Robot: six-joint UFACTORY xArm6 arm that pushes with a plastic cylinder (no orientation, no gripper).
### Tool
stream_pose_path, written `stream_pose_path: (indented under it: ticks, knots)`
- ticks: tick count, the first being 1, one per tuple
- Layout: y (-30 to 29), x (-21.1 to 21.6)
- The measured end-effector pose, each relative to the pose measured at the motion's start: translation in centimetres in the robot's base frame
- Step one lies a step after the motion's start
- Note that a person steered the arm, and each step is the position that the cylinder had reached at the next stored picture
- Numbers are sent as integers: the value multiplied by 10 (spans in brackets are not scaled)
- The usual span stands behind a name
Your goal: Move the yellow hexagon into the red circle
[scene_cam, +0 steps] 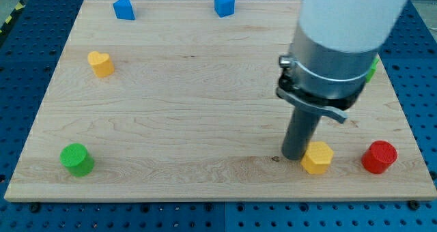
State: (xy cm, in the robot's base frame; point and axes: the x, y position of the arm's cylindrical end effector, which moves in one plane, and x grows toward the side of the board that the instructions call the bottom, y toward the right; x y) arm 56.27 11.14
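Pale wooden board (205,89) on blue pegboard. Green ribbed cylinder (76,159); yellow heart block (100,63); two blue blocks (123,7) (224,3). My tip (295,155), a gripperless dark rod, touches the yellow hexagon (317,157); red circle (379,157) near its right, apart.

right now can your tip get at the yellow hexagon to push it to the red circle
Probably yes. My tip sits against the yellow hexagon on its left in the view, and the red circle lies to its right with bare board between them.
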Motion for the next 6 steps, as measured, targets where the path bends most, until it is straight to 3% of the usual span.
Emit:
stream_pose_path:
  ticks: [2, 6]
  knots:
    - [4, 31]
    - [35, 34]
